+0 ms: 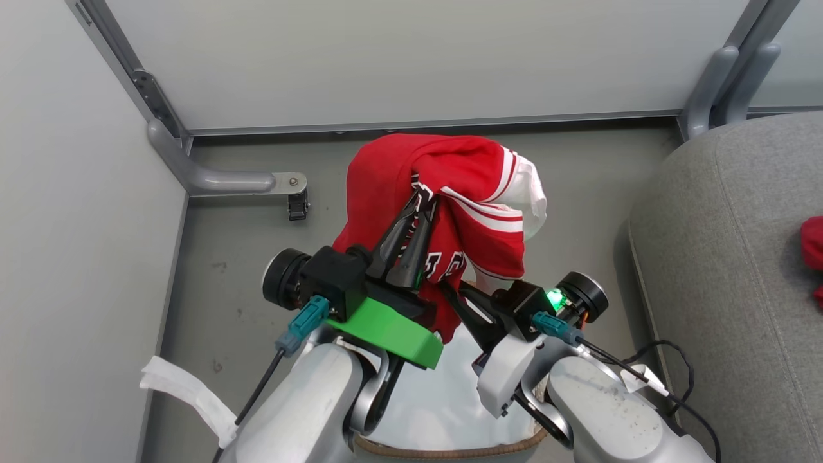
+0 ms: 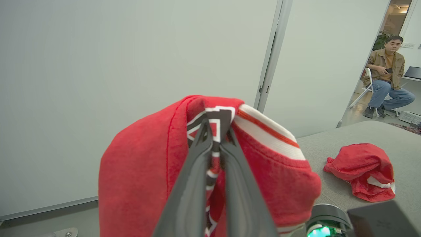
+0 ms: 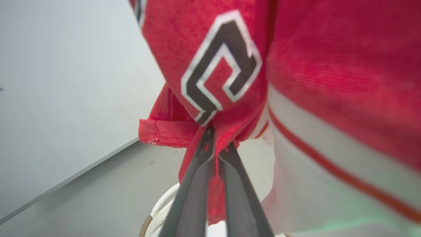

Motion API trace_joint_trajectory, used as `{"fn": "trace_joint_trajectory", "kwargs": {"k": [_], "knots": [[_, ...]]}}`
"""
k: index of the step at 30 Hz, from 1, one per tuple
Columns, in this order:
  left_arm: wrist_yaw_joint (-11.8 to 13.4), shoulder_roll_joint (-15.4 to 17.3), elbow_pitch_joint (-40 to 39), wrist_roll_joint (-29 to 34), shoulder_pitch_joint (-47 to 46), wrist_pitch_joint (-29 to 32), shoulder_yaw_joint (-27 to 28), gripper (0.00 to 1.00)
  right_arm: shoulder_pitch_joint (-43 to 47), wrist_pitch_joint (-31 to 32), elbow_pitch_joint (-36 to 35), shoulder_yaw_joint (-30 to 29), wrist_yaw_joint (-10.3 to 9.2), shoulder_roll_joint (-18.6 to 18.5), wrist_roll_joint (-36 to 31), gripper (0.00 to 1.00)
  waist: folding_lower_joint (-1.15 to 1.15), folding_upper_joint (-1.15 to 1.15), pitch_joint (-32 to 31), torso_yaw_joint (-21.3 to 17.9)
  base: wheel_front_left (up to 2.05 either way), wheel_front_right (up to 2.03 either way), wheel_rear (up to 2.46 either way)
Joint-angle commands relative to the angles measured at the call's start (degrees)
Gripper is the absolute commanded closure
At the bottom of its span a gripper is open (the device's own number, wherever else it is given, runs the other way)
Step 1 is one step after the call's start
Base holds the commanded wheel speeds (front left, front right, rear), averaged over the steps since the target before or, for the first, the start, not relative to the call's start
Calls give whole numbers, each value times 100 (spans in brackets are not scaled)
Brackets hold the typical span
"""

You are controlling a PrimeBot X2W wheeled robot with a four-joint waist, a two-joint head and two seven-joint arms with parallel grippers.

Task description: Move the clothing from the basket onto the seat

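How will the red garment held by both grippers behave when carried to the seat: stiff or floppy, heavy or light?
Probably floppy: the red garment folds and drapes over the left gripper. Likely light, since two thin pinches, with the right gripper at a lower fold, hold it above the basket. Loose hanging parts may swing or drag.

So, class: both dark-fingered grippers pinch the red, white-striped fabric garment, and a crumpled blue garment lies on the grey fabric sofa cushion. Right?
No: the crumpled garment on the grey sofa cushion is red, not blue, as the left wrist view shows. The left gripper and right gripper do pinch the red striped garment.
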Motion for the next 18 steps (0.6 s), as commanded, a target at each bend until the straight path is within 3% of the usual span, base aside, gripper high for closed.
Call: {"fn": "trace_joint_trajectory", "kwargs": {"k": [1, 13, 15, 18], "knots": [[39, 18, 9, -8, -78, -2, 26, 100, -36, -9, 23, 2, -6, -26, 37, 100, 0, 0, 6, -28, 0, 0, 0], [54, 19, -45, 52, -102, -3, 134, 100, -63, -9, 41, 43, -6, -24, 145, 100, 0, 0, 37, -211, 0, 0, 0], [33, 20, -18, 34, -66, -1, 135, 0, -58, -9, -3, 27, -6, -23, 152, 100, 0, 0, 51, -249, 0, 0, 0], [-5, 20, 0, 80, -53, -1, 186, 0, -24, -9, -94, 33, -6, -22, 179, 100, 0, 0, 61, -382, 0, 0, 0]]}}
